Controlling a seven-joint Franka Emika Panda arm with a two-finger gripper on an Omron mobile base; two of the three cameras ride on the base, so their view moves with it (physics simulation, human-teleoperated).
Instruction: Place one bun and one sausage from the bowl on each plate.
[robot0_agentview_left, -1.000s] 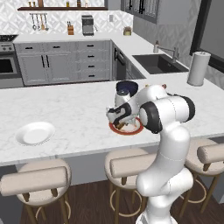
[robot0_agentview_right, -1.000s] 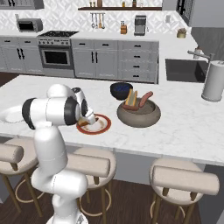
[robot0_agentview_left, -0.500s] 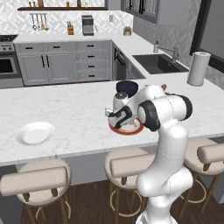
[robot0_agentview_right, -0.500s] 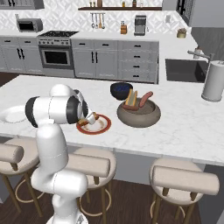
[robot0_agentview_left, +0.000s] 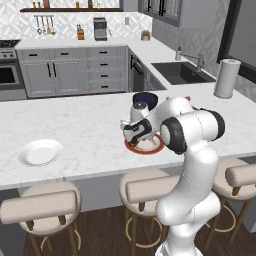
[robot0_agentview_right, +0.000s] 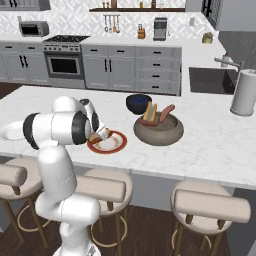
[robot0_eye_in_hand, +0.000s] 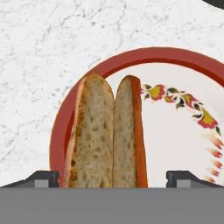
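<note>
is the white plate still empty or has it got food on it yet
Empty. In the left base view the white plate lies bare on the counter, while a bun rests on the red-rimmed plate.

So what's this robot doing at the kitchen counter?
It is serving food from a bowl onto plates. Its gripper is low over the red-rimmed plate, where a split bun lies between the open fingertips. The white plate sits bare farther along the counter. Sausages and another bun wait in the bowl.
</note>
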